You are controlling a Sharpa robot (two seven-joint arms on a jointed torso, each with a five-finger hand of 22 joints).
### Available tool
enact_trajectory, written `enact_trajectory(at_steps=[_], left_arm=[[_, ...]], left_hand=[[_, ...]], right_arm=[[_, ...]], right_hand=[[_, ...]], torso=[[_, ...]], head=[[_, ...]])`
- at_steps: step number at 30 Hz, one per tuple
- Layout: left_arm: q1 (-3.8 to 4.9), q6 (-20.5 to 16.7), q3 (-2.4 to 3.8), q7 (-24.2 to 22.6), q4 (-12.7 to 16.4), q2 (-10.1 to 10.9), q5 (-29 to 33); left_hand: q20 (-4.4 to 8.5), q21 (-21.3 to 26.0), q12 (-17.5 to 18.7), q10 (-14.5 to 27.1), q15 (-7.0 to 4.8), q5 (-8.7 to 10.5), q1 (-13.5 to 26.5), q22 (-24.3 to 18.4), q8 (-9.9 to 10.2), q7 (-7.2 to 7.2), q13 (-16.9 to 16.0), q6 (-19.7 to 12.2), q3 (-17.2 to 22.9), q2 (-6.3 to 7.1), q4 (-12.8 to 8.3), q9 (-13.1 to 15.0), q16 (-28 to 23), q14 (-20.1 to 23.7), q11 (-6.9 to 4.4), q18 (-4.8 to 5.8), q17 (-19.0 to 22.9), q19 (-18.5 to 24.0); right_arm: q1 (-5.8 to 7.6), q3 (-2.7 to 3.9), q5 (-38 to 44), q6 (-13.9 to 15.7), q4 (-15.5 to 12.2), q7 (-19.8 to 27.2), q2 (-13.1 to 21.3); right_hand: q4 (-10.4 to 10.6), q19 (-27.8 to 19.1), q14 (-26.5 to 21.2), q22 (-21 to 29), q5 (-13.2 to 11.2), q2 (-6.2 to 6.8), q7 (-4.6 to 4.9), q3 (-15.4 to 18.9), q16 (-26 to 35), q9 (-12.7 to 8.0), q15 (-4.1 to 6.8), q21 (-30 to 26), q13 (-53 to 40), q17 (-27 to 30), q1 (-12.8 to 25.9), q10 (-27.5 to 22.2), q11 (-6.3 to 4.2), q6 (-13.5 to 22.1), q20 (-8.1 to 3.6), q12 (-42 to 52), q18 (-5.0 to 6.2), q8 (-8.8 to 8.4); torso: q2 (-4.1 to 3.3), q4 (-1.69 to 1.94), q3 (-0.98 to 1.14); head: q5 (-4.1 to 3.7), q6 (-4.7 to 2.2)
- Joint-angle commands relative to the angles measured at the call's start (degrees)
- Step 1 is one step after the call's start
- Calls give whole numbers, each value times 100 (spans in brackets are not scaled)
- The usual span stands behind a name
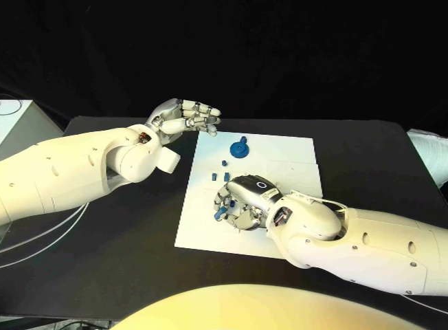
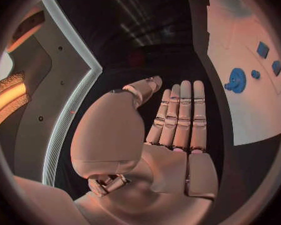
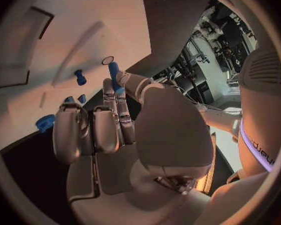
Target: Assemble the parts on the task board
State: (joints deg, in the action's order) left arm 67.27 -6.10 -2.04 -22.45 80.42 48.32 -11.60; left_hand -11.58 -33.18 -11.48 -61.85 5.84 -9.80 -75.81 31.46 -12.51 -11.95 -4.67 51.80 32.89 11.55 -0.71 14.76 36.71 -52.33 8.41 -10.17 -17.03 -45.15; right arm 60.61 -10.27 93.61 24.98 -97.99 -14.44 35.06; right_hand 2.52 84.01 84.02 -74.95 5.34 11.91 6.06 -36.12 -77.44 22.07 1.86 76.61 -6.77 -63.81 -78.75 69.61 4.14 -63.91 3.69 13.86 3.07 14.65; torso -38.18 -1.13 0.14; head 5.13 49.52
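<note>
The white task board (image 1: pixel 284 155) lies in the middle of the black table. A blue gear (image 1: pixel 240 148) sits near its far edge, with small blue pieces (image 1: pixel 226 163) just in front of it. My right hand (image 1: pixel 246 199) hovers over the near left part of the board. It pinches a short blue peg (image 3: pixel 113 71) between thumb and a finger, well above the board's surface. My left hand (image 1: pixel 185 117) hangs off the board's far left corner, fingers stretched out and holding nothing. From the left wrist I see the gear (image 2: pixel 236 80) and the board (image 2: pixel 240 110).
Bare black table (image 1: pixel 135 227) lies left of the board, and more of it to the right (image 1: pixel 363 158). A pale box (image 1: pixel 11 124) stands at the far left, beyond the table. Another small blue piece (image 3: pixel 80 77) stands on the board ahead of my right hand.
</note>
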Motion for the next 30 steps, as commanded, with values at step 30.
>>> enact_trajectory(at_steps=[30], left_arm=[[2, 71, 4, -17, 26, 23, 37]], left_hand=[[-30, 42, 34, -7, 6, -1, -49, -18, -6, -21, 10, 0, -45, -28, 4, -17, -51, -20, 26, -4, -18, -41]], right_arm=[[-63, -19, 507, -559, 149, -247, -119]], right_hand=[[-25, 227, 110, -910, 33, -149, 17, -46, 18, 363, 48, -18, -18, 11, -89, 254, -207, -23, -22, 16, -35, 24]], torso=[[2, -9, 7]], head=[[0, 48]])
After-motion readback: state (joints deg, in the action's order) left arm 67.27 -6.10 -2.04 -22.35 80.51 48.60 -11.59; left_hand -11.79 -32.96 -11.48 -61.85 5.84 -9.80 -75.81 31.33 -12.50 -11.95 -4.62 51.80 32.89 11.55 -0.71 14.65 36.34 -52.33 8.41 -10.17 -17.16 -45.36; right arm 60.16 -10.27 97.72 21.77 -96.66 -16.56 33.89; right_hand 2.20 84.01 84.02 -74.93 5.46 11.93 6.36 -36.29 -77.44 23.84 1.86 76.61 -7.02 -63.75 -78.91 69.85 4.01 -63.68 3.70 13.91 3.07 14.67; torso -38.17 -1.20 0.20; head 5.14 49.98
